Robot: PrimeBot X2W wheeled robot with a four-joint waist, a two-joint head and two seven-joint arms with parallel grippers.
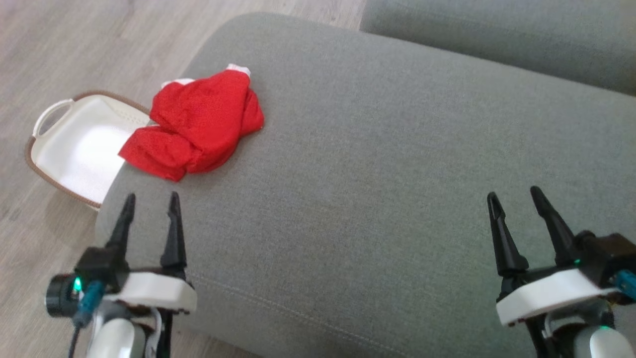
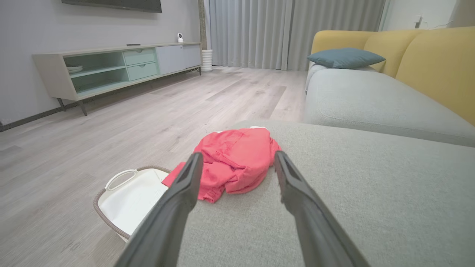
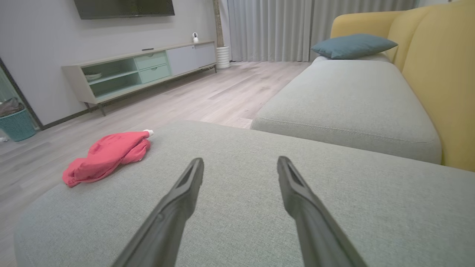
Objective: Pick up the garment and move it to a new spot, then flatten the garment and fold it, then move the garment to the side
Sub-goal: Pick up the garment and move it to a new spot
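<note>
Nearest you, the left jaws stand wide apart over the near left corner of the grey seat cushion (image 1: 357, 199) and hold nothing, the dark fingers (image 1: 121, 228) aiming toward the far left corner. The right jaws are just as wide and also bare, hovering over the near right part of the cushion with a slight tilt to the left, well apart from the cloth. Bare grey fabric lies ahead of the right jaws. The red garment (image 1: 198, 124) is crumpled in a heap at the cushion's far left corner, a bit of white trim showing at its far end; in your left wrist view it sits framed between the two fingertips. One red corner spills over the left edge, above the white basket (image 1: 29, 156) with the brown woven rim, which stands on the wood floor (image 2: 111, 129) just beside the cushion; the cushion's edge hides part of it, and the part you can see shows white lining. Farther off are a second grey seat cushion (image 2: 371, 104), the yellow backrest (image 2: 434, 63) with a blue-green pillow (image 2: 345, 57), a low cabinet (image 2: 111, 66) and grey curtains (image 2: 289, 33).
</note>
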